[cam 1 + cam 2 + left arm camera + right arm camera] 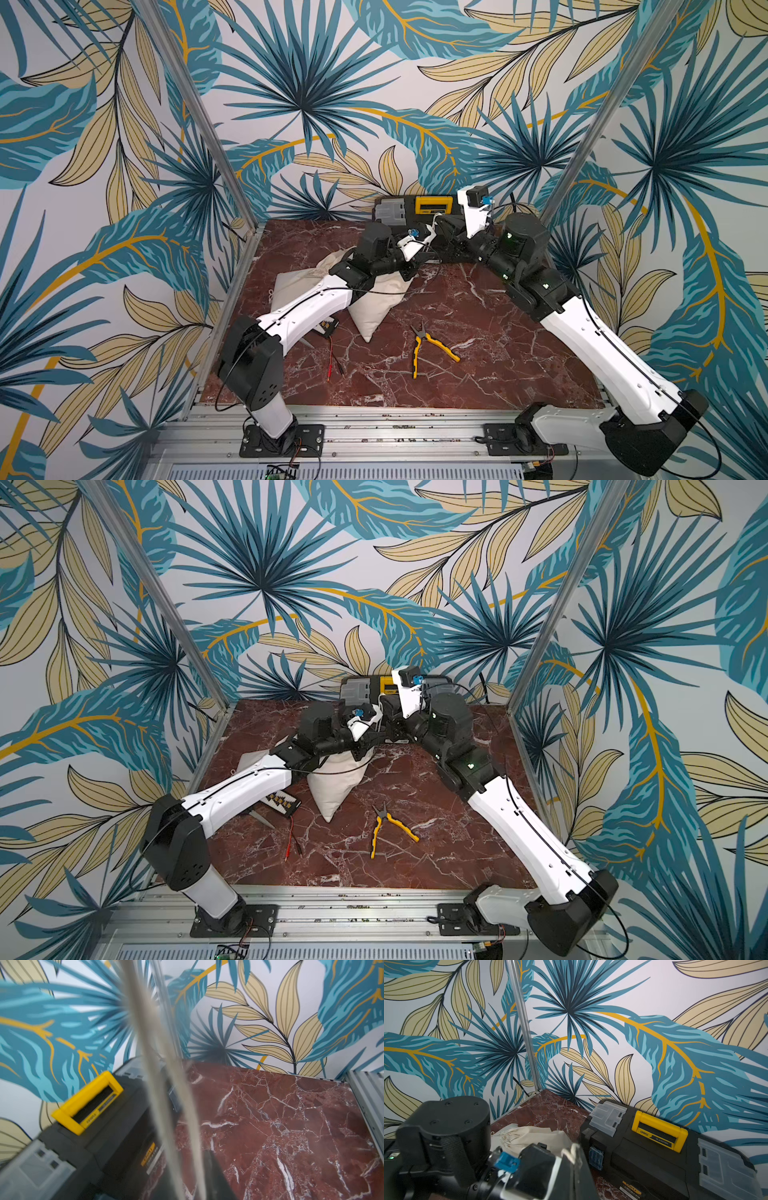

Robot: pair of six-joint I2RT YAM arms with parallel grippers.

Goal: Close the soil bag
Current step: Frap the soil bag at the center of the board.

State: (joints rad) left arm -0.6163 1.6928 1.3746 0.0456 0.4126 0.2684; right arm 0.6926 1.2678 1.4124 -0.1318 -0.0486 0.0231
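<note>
The red-brown marble tabletop with white veins (498, 353) fills the lower middle of both top views. At its far edge, upper centre of the frame against the leaf-print wall, lies a black plastic toolbox with a yellow handle and clear lid compartments (654, 1163). "deli" can be read on the handle, with a code starting "DL" beside it, and "deli" appears again on a yellow label low on the front.

The soil bag, a cream cloth drawstring sack (374, 307), lies left of centre on the marble, partly under the left arm. Its pointed corner aims at the lower edge of the frame. In the right wrist view its mouth looks gathered into pleats.

The right gripper (572, 1153) sits in front of the toolbox with its jaws together, pinching a pale drawstring cord (568, 1152) at the tips. The left gripper (422, 257) is just beside it, above the bag's far end, and its jaws are nearly closed. Two blurred pale strands (149, 1084) cross the left wrist view from bottom to top.

Right of the bag's corner lie yellow-handled pliers (420, 338), handles spread. Left of it sit a small black board with yellow parts (282, 803) and thin red and black leads (291, 837).
</note>
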